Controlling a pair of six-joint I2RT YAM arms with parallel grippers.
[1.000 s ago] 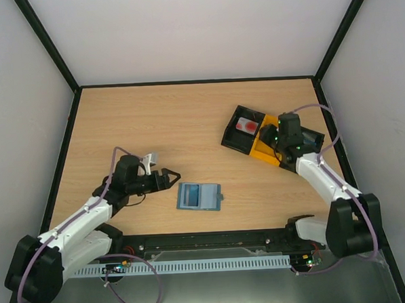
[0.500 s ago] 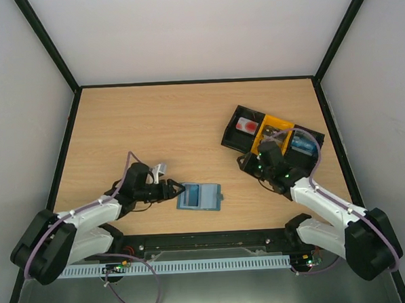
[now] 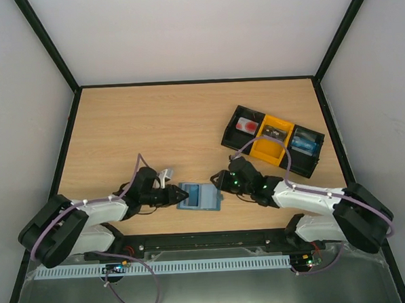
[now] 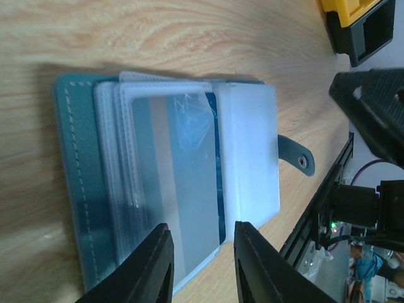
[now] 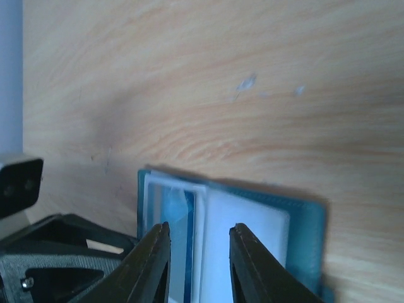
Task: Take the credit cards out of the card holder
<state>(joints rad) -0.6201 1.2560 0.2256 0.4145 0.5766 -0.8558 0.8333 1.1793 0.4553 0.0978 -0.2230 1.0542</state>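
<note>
The card holder [image 3: 199, 196] lies open and flat on the wooden table, near the front edge. Its teal cover [image 4: 72, 177] carries a stack of clear sleeves, and a blue credit card [image 4: 217, 170] shows inside the top sleeve. My left gripper [image 3: 179, 194] is at the holder's left edge, its jaws narrowly open [image 4: 201, 235] over the sleeve edge with nothing between them. My right gripper [image 3: 220, 182] is at the holder's right side, open [image 5: 199, 235], its fingers hovering above the card holder [image 5: 306, 233] without gripping it.
A black-and-yellow three-compartment tray [image 3: 228, 140] stands at the back right with a card in each compartment. The holder's closing tab [image 4: 297, 156] sticks out to the right. Black frame edges border the table.
My right arm left the tray and swung down to the holder's right side. My left gripper slid right to the holder's left edge, and its jaws narrowed.
</note>
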